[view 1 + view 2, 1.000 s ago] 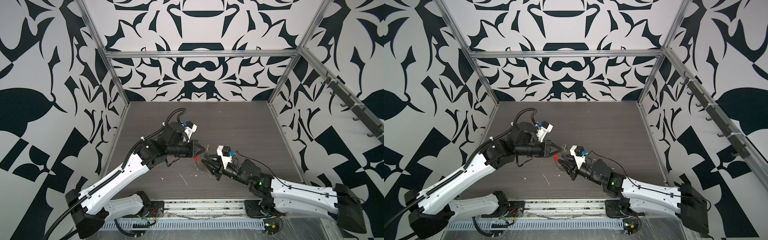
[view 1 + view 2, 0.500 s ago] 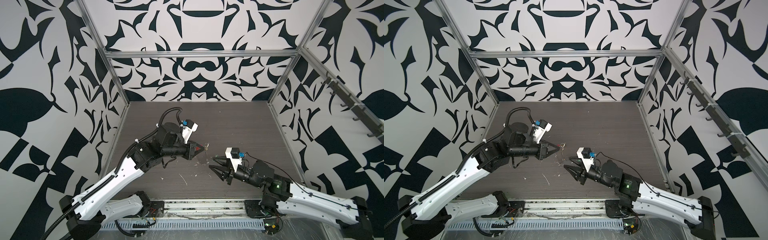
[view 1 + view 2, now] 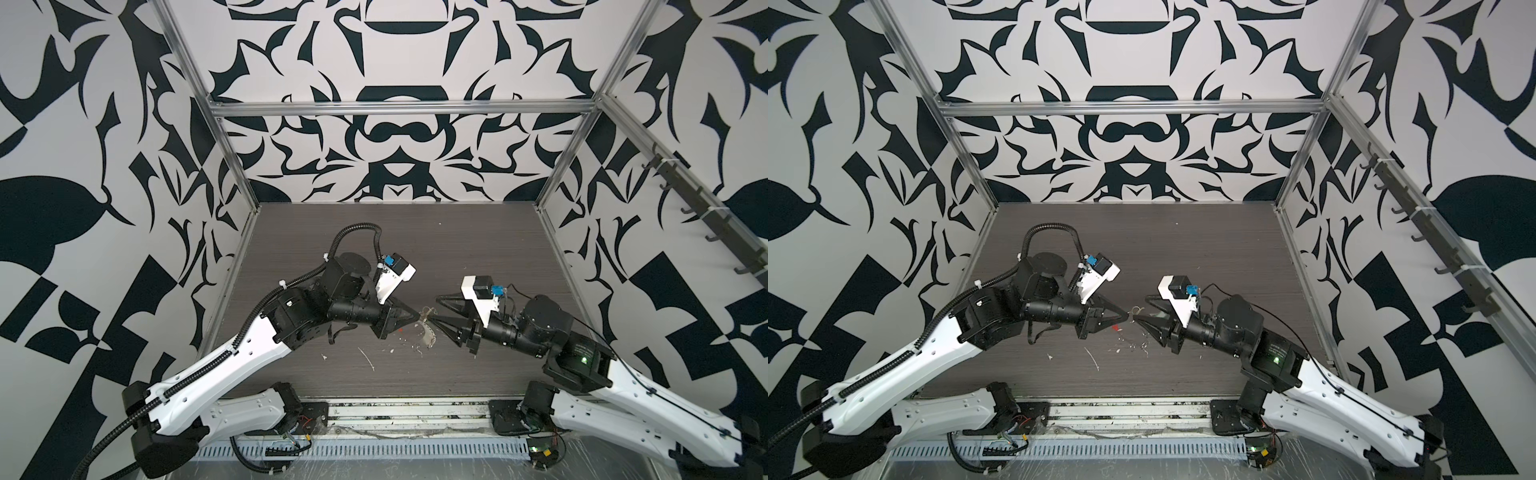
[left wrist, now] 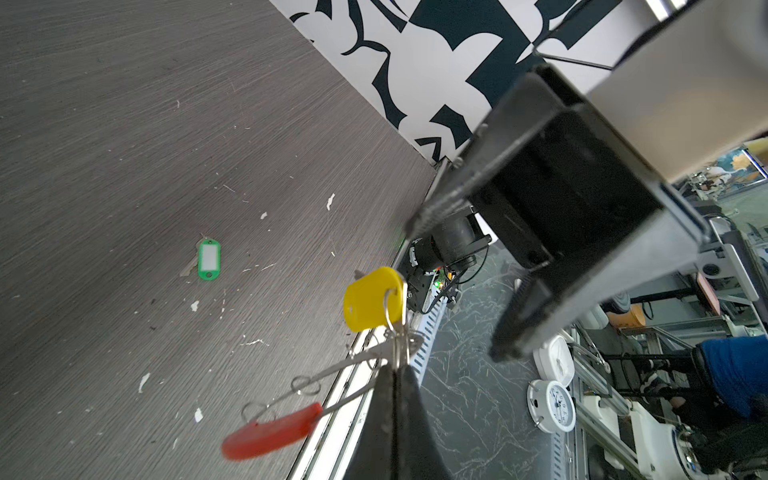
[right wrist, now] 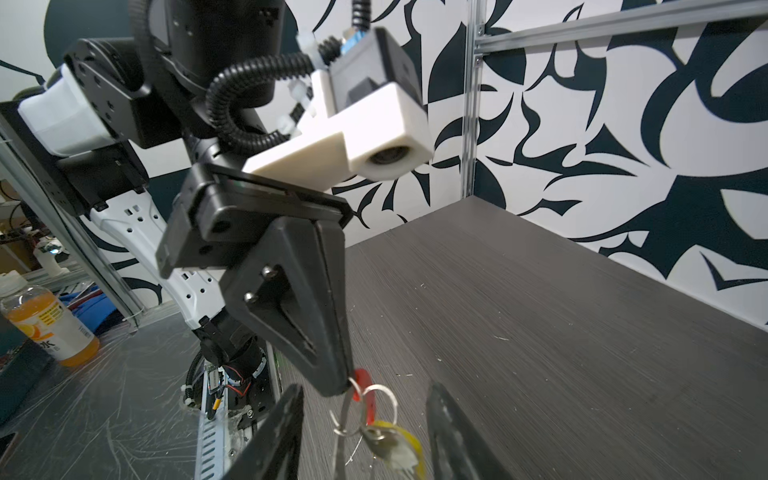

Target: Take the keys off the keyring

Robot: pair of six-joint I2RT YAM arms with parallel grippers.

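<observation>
My left claw [image 4: 392, 374] had lifted, still pinching the keyring [image 4: 270, 430]. My right claw [image 5: 365, 390] had spread wider, its jaws either side of the yellow-tagged key [image 5: 395, 440] dangling below the left tips. The green-tagged key [image 4: 208, 259] lay on the table [image 4: 124, 124] beneath (one already off).

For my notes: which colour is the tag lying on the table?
Green tag, best in left wrist view.

Bright even light, soft shadows, wrist views blurred close up, edges bowed
</observation>
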